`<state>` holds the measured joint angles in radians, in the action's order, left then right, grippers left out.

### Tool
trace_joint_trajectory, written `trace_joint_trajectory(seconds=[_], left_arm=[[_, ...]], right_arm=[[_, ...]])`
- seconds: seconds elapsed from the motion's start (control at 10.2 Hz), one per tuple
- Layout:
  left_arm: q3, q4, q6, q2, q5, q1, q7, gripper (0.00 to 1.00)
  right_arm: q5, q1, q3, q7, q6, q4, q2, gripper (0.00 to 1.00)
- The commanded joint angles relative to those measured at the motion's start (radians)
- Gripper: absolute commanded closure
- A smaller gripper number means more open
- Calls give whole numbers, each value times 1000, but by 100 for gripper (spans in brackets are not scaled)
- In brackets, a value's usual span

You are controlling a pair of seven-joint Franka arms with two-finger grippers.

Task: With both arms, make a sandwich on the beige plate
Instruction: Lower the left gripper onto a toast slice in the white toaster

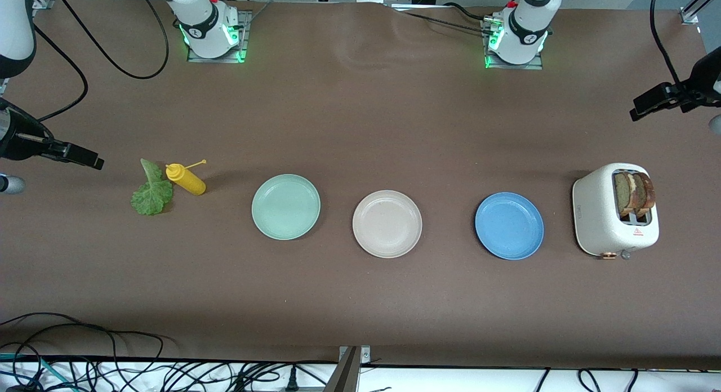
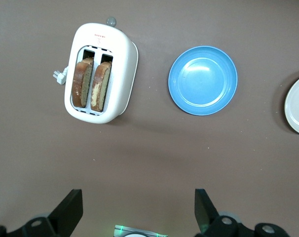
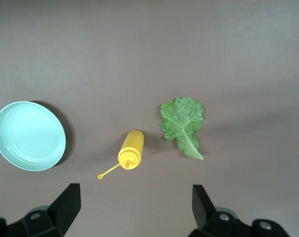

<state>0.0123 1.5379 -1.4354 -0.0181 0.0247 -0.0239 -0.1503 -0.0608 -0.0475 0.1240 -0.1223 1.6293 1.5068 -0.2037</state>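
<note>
A: Starting nearest the front camera: the beige plate [image 1: 387,223] sits bare on the bench [image 1: 360,302], between the blue plate [image 1: 509,226] and the mint-green plate [image 1: 285,206]. Nothing of the sandwich is on it yet.

B: So the first job, I'd judge, is fetching bread. Both bread slices [image 1: 635,192] stand upright in the toaster [image 1: 614,209] at the left arm's end, their crusts well above the slots.

A: Then the left pincer [image 2: 138,212] should come straight down over one slice, fingers either side of its flat faces, and lift vertically so it doesn't drag the toaster. It hangs high over the bench near the toaster, jaws spread wide, holding nothing.

B: And the right pincer [image 3: 134,210]?

A: Also fully open and empty, up over the lettuce leaf [image 1: 151,190] and the yellow squeeze bottle [image 1: 186,178], which lies on its side just beside the leaf. The leaf is flat on the bench, so it'll want a low pinch at the stem.

B: What can't we make out?

A: How deep the slices sit in the slots. In the front view both arms are cut off by the frame edges, though the fingers of both still show. The left wrist view catches just an edge of the beige plate.
</note>
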Motion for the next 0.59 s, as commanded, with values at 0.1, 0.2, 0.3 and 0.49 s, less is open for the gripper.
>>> trace_joint_trajectory(seconds=[0.1, 0.2, 0.3, 0.49], left_arm=[[6, -28, -42, -77, -14, -47, 26, 0], [6, -28, -42, -106, -12, -51, 24, 0], [6, -28, -42, -129, -6, -51, 23, 0], [5, -28, -42, -160, 24, -63, 37, 0]], right_arm=[[2, 6, -1, -2, -16, -14, -5, 0], [2, 6, -1, -2, -16, -14, -3, 0], [2, 6, -1, -2, -16, -14, -5, 0], [2, 6, -1, -2, -16, -14, -3, 0]])
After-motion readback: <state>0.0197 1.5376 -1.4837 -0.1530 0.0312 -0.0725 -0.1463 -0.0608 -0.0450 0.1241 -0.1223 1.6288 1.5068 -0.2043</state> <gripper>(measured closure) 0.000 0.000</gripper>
